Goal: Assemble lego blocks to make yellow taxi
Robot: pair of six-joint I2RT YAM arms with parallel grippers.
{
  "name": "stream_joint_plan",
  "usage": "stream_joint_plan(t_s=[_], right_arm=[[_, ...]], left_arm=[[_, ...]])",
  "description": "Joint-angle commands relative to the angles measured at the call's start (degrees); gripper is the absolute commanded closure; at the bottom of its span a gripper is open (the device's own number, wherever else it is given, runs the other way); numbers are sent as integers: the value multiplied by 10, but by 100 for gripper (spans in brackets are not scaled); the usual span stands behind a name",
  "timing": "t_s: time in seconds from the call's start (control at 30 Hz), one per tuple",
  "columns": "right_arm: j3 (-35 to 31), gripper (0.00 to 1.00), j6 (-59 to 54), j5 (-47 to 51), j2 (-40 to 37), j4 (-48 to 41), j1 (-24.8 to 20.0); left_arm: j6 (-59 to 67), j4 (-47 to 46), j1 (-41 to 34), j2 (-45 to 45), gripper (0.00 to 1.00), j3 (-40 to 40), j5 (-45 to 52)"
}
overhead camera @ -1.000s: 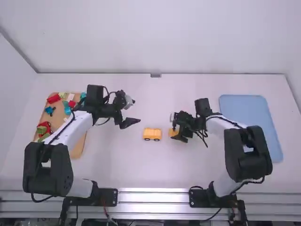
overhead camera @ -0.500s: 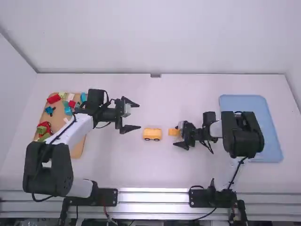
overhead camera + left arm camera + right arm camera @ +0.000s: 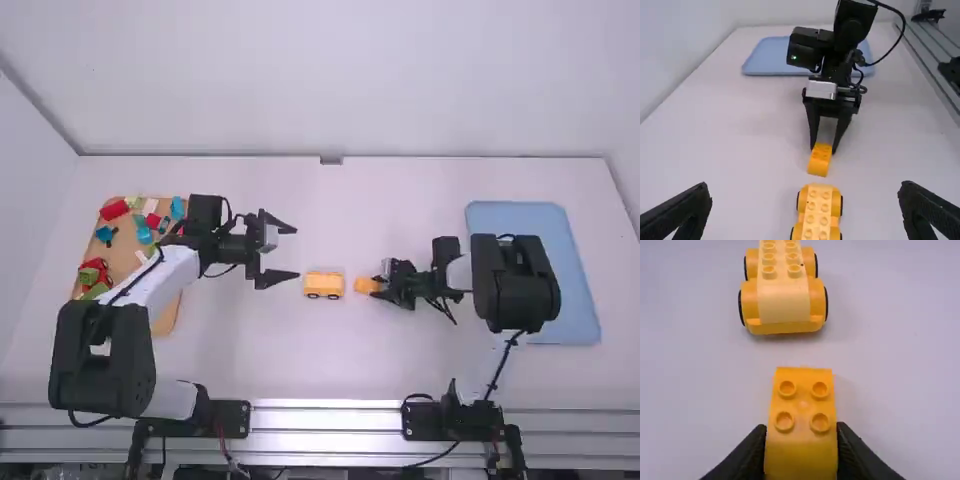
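Observation:
The yellow wheeled car base (image 3: 323, 285) stands mid-table, studs up; the left wrist view shows the base (image 3: 817, 215) too. Just right of it is a yellow block (image 3: 364, 286), a small gap apart. My right gripper (image 3: 383, 284) is shut on that block's right end. In the right wrist view the right gripper (image 3: 801, 442) has one finger against each side of the block (image 3: 802, 402), with the base (image 3: 784, 302) beyond. My left gripper (image 3: 291, 252) stands open and empty, left of the base; its own wrist view shows the left gripper (image 3: 805, 194) spread wide.
A wooden board (image 3: 168, 318) with several coloured blocks and a red and green toy (image 3: 94, 274) lies at the far left, partly under the left arm. A blue tray (image 3: 535, 225) is at the right, behind the right arm's elbow.
The right arm has swung round to come at the block from the right, and its gripper has shut on it. The block has shifted slightly toward the base. The left gripper has turned, showing both fingers spread.

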Motion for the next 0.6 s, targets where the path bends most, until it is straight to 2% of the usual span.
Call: stream_joint_plan(t_s=[0.0,0.03,0.1,0.2,0.33,0.4,0.53,0.57], right_arm=[[7,68,-2,6,6,-2,6],[7,66,2,6,6,-2,8],[6,43,24,9,6,5,6],[1,43,54,22,6,28,8],[-11,48,56,22,6,57,11],[-20,57,57,21,6,72,11],[-29,65,54,19,6,83,11],[-28,70,51,12,6,83,11]], left_arm=[[-3,-2,-2,1,1,-16,21],[-2,0,-2,1,1,-18,21],[-3,6,-2,1,1,-25,21],[-3,18,-2,1,1,-32,21],[-3,21,-2,1,1,-33,21],[-3,18,-2,2,1,-33,21],[-3,16,-2,6,1,-33,19],[-2,16,-2,11,1,-33,19]])
